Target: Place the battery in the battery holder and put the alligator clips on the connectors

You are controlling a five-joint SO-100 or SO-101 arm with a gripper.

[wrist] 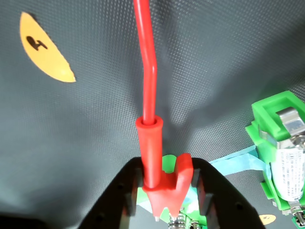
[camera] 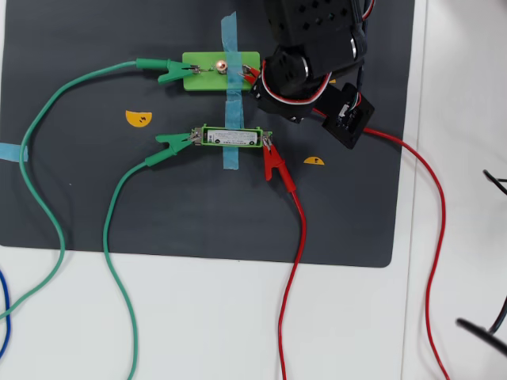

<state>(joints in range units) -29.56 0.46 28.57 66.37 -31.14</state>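
My gripper (wrist: 167, 193) is shut on a red alligator clip (wrist: 159, 183), its red wire (wrist: 148, 71) running up the wrist view. The clip's tip sits just by a small metal connector (wrist: 178, 222) of the wide green plate (wrist: 143, 198); whether it bites the connector I cannot tell. In the overhead view my gripper (camera: 255, 75) holds this clip (camera: 250, 75) at the right end of the plate (camera: 202, 79). The battery (camera: 231, 137) lies in the green battery holder (camera: 231, 127), with a green clip (camera: 176, 141) on its left end and a second red clip (camera: 273, 164) on its right. The holder (wrist: 274, 114) and battery (wrist: 290, 171) show at the right of the wrist view.
Another green clip (camera: 166, 73) grips the plate's left end. Blue tape (camera: 231, 99) fixes both green pieces to the black mat (camera: 95, 198). Yellow stickers (camera: 139, 118) lie on the mat. Green and red wires (camera: 297, 261) trail down over the white table. The arm (camera: 317, 47) covers the upper right.
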